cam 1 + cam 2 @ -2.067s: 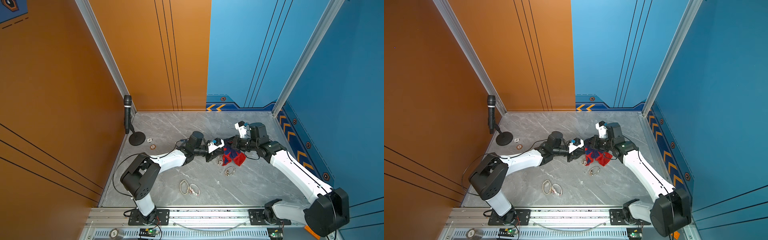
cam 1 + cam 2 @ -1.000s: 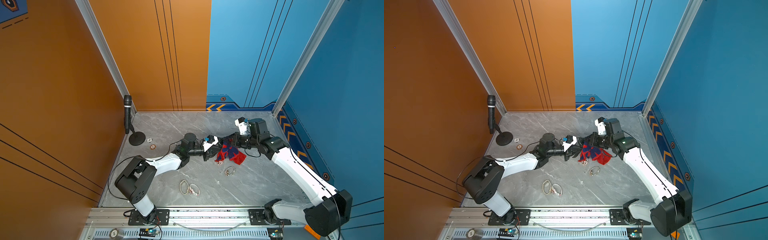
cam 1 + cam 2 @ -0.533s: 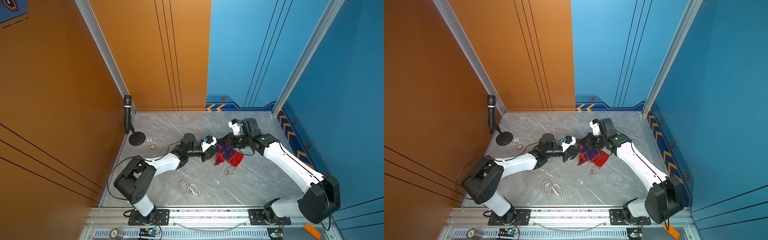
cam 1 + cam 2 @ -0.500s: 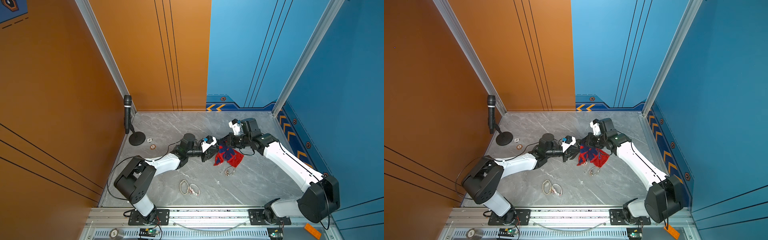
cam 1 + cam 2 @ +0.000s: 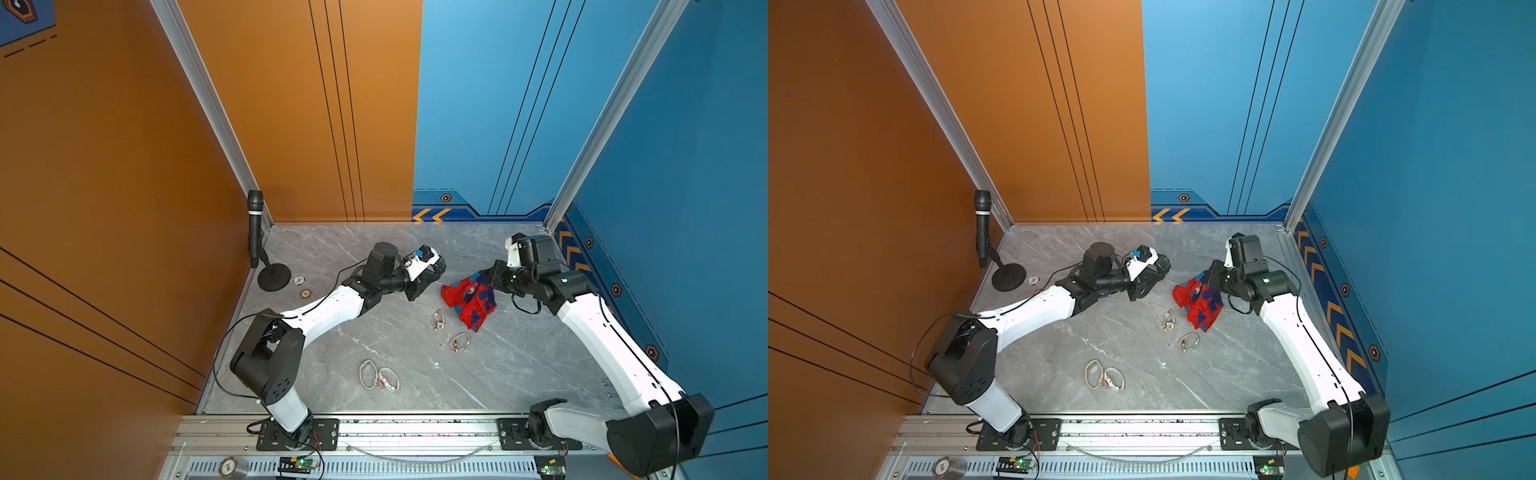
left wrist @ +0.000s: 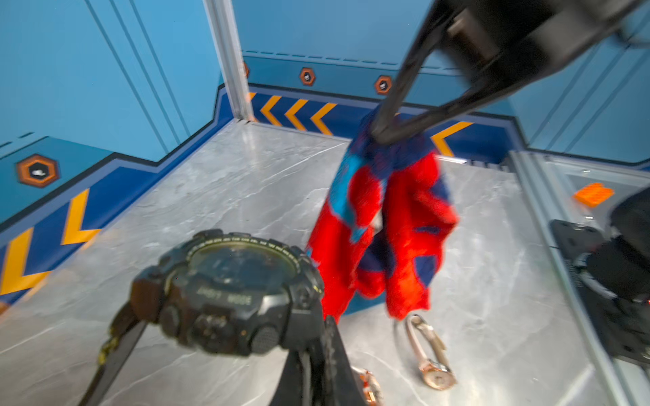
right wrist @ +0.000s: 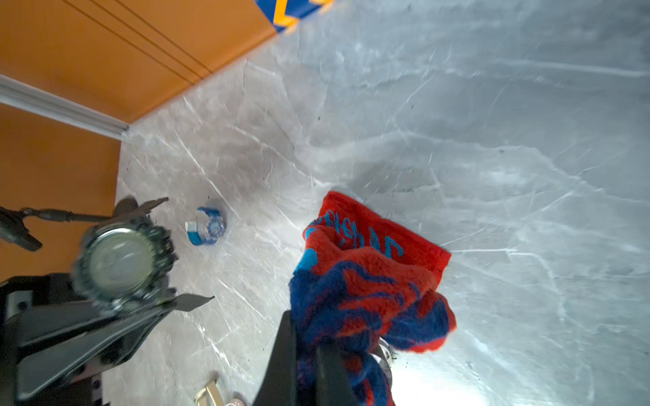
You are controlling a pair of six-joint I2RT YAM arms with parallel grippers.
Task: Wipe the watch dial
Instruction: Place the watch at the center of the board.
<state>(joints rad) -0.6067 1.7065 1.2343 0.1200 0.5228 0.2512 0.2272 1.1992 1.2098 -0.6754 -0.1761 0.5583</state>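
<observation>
A black digital watch (image 6: 225, 291) is held by its strap in my left gripper (image 6: 316, 339), which is shut on it; the dial (image 6: 242, 263) faces up. In both top views the watch (image 5: 439, 266) (image 5: 1162, 262) hangs above the table's middle. My right gripper (image 7: 306, 337) is shut on a red and blue cloth (image 7: 369, 281), which droops from its fingers (image 6: 383, 133). The cloth (image 5: 469, 299) hangs to the right of the watch, with a gap between them. The right wrist view shows the watch (image 7: 121, 263) beside the cloth.
Three rose-gold watches (image 5: 437, 320) (image 5: 459, 343) (image 5: 378, 376) lie on the marble table (image 5: 519, 353). A blue watch (image 7: 207, 230) lies beyond the black one. A microphone on a stand (image 5: 255, 232) and two chips (image 5: 299, 281) sit at the back left.
My right arm has pulled back to the right with the cloth. The cloth was up against the watch; now a gap shows between them. The left gripper shifted slightly.
</observation>
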